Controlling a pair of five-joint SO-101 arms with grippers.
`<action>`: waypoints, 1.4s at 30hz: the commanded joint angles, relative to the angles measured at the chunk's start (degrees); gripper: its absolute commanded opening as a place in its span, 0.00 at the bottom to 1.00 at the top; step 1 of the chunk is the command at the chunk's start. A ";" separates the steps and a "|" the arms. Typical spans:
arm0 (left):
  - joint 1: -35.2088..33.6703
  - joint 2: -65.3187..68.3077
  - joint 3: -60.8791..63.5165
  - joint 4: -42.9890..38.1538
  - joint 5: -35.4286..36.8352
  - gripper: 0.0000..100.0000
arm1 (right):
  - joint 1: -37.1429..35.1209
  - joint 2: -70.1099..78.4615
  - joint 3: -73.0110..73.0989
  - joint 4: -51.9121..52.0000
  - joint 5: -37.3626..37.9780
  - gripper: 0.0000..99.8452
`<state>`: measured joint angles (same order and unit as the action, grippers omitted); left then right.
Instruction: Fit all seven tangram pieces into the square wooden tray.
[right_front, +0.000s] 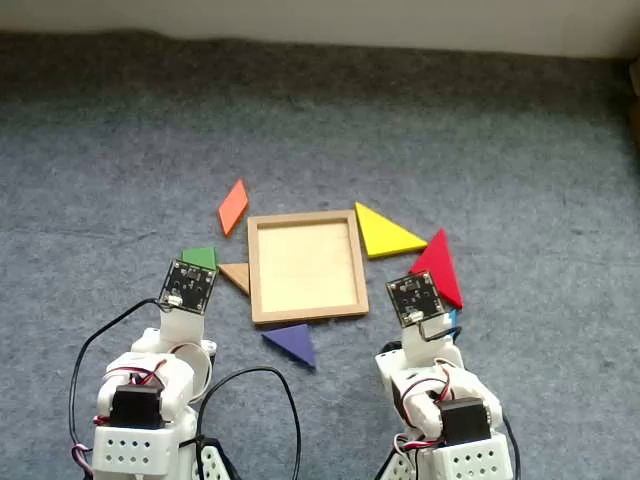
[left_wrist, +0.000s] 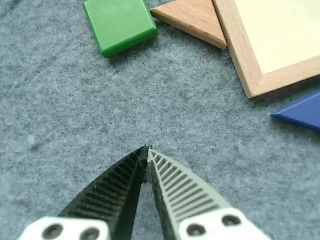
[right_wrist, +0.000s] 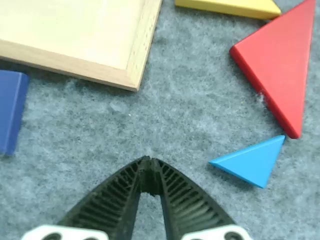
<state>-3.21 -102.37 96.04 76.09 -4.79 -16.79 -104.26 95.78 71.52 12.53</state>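
The square wooden tray sits mid-frame in the high view. Around it lie an orange parallelogram upper left, a yellow triangle and red triangle right, a green square left, and a dark blue triangle below. The left gripper and right gripper are closed on nothing.

A grey felt mat covers the whole working surface; its nap is short and mottled, and the wrist views show lighter flecks and small bits of lint on it; along the mat's far edge runs a pale band, either wall or board, which cannot be told; the mat lies in shadow just beside that band; at the mat's right edge, near its far corner, a dark brownish sliver shows, too small to identify.
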 joint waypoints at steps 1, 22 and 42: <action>-0.22 -1.63 1.10 0.44 0.44 0.00 | -0.31 -0.92 7.25 0.40 0.35 0.01; -0.22 -1.63 1.10 0.44 0.44 0.00 | 1.10 -0.92 7.25 0.84 0.35 0.01; -0.22 -1.63 1.10 0.44 0.44 0.00 | 29.67 0.48 -22.02 -4.53 5.98 0.03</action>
<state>-3.21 -102.37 96.04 76.09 -4.79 11.96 -104.35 80.57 66.68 17.63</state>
